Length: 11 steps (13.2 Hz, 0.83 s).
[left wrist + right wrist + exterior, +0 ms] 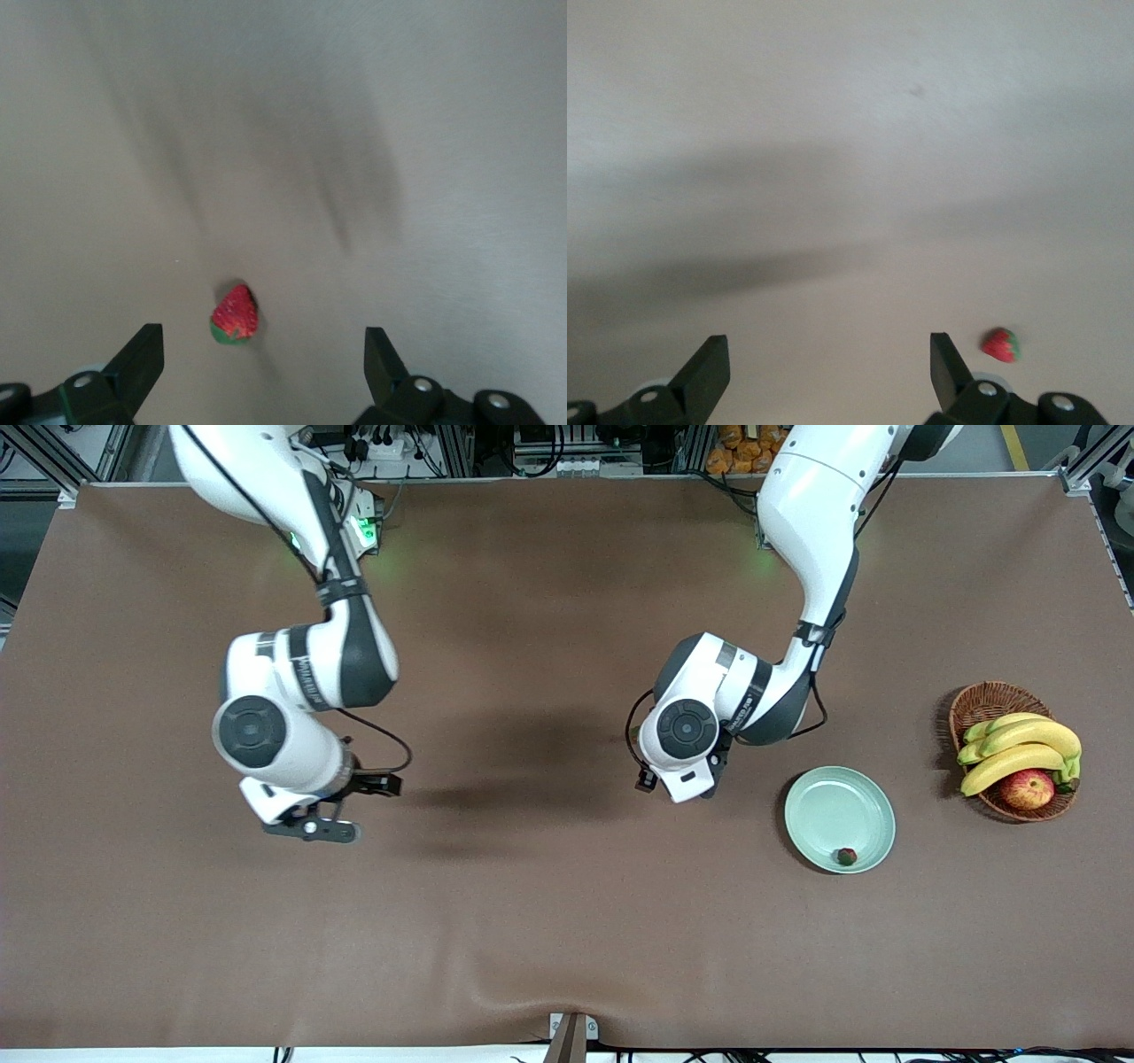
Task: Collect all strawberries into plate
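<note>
Strawberries: one strawberry (847, 856) lies in the plate (819, 812), near the rim closest to the front camera; a second berry (235, 314) sits on bare bench under the left arm; a third berry (1000, 345) sits on bare bench just beside the right arm's fingertips. Neither loose berry shows in the front view, as the arms hide them.
Plate: pale green, toward the left arm's end of the bench, beside the basket (983, 701).
Left pincer (264, 354): released, jaws spread wide, hovering over its berry, which lies between the fingers but off centre.
Right pincer (830, 359): released, jaws wide and empty, over bare bench; its berry lies outside the jaws.
Risk: a small round berry, off centre, could be nudged and roll when the jaws close; a hard squeeze could crush it. The right pincer must likely shift sideways first or it closes on nothing.
Basket: holds bananas (1019, 748) and an apple (1028, 788), not part of the job.
Bench: brown cloth (532, 921), matte, rippled at the edge nearest the camera.
Room: aluminium frame and cables along the robots' edge.
</note>
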Available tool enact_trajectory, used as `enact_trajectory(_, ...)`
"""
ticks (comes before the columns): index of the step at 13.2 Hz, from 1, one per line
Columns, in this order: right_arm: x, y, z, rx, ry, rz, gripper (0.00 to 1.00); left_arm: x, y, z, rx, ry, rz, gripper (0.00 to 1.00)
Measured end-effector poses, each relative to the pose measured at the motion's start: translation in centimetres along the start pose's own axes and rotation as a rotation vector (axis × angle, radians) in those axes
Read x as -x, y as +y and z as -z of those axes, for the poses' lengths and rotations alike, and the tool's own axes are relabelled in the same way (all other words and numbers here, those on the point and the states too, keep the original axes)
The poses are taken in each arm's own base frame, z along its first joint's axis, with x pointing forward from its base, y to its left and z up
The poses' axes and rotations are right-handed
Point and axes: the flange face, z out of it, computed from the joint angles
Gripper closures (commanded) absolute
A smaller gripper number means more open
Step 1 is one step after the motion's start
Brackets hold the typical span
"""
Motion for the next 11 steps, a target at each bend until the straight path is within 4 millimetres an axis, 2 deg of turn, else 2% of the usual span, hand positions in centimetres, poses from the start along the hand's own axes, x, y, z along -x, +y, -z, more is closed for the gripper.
enact_trajectory(2, -0.1, 4.7, -1.9, -0.003, -0.052, -0.02, 0.0, 1.6, -0.8, -2.1, 0.018, 0.008, 0.024, 0.0)
enact_trajectory(4, 0.1, 8.9, -5.2, 0.001, -0.099, -0.058, 0.0, 2.4, -1.6, -3.6, 0.039, 0.011, 0.028, 0.0)
enact_trajectory(7, 1.4, 12.4, -10.3, 0.011, -0.117, -0.069, 0.0, 2.4, -2.6, -5.2, 0.045, 0.02, 0.022, 0.02)
enact_trajectory(10, 2.1, 16.3, -13.0, 0.005, -0.135, -0.044, 0.0, 2.4, -3.0, -5.9, 0.044, 0.025, 0.019, 0.17)
enact_trajectory(11, 2.4, 17.0, -13.5, 0.003, -0.149, -0.042, 0.0, 2.5, -3.0, -6.1, 0.044, 0.026, 0.017, 0.28)
